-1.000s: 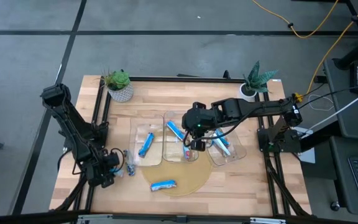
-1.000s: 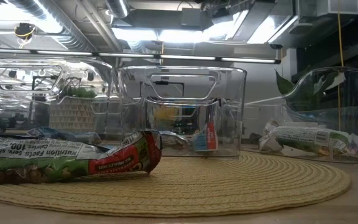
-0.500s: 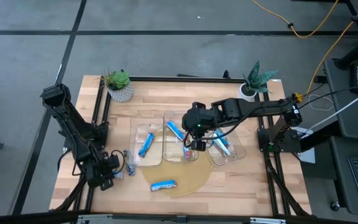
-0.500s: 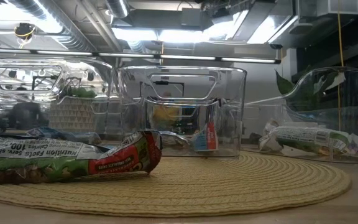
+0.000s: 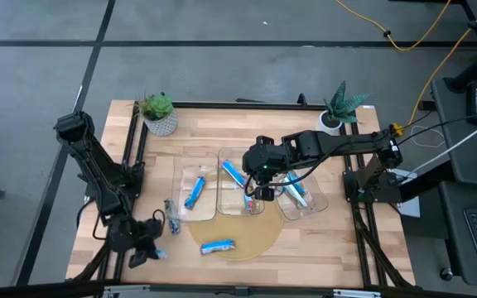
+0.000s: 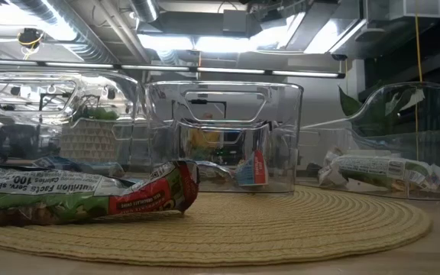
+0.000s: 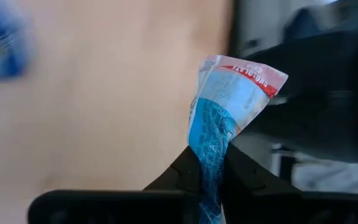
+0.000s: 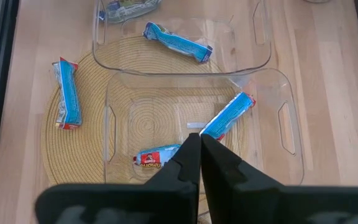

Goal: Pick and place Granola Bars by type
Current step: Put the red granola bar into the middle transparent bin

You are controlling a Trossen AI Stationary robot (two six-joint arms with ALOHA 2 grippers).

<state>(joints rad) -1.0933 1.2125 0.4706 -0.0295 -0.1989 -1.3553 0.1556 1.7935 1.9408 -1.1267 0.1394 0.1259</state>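
Left hand (image 7: 209, 177) pinched shut on a blue-and-white granola bar (image 7: 225, 118), at the tabletop's (image 5: 338, 240) near-left corner. Right hand (image 8: 199, 155) closed, empty, above the middle clear bin (image 8: 291, 134). Another blue bar (image 5: 219, 246) on the woven mat (image 5: 259, 236).

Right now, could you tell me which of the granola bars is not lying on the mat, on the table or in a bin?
The blue-and-white bar pinched in the left gripper at the table's front-left; every other visible bar lies flat.

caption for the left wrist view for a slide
Left gripper pinching a blue-and-white granola bar above the wooden table.
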